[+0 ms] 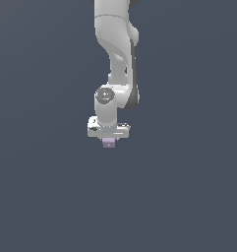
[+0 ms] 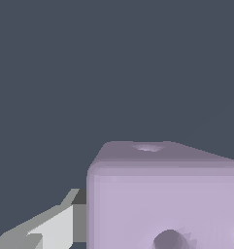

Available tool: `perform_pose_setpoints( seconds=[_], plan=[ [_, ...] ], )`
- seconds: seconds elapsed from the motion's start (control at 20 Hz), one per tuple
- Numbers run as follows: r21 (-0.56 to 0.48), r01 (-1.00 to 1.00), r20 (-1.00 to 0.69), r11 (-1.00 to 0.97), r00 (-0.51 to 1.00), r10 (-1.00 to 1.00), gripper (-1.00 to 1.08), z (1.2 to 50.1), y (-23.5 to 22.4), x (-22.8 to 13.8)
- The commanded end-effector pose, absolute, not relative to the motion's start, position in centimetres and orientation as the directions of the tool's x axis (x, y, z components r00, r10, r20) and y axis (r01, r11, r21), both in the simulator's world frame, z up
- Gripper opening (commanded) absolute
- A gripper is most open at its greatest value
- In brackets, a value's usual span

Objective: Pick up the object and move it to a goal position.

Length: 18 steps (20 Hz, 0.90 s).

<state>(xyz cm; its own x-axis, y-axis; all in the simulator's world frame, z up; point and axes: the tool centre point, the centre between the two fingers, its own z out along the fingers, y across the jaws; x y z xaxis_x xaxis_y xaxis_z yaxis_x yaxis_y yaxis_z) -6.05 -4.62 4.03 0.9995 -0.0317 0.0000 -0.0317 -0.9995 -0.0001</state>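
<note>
Lilac cube [image 1: 108, 142] sits tucked right under the white gripper [image 1: 108, 139], at the low end of the arm [image 1: 115, 54], against plain dark grey ground [image 1: 41, 197]. Wrist view: cube [image 2: 164, 194] fills the lower right of the frame close up, dark round mark on its face, one grey-white finger [image 2: 50, 228] touching its side. Gripper looks clamped on the cube

The arm [image 1: 115, 59] hangs down from the top edge; a lilac cube [image 1: 108, 142] sits directly under its gripper [image 1: 108, 139], touching it.
</note>
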Motion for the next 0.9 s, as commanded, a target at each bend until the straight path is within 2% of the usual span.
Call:
perform_pose_setpoints(
  seconds=[0.0, 0.45, 0.85],
  plan=[
    [0.000, -0.032, 0.000, -0.999, 0.999, -0.032, -1.00, 4.0, -4.6, -6.0],
    [0.000, -0.032, 0.000, -0.999, 0.999, -0.032, -1.00, 6.3, -4.4, -6.5],
    [0.000, -0.032, 0.000, -0.999, 0.999, -0.032, -1.00, 11.5, -3.9, -7.6]
  ],
)
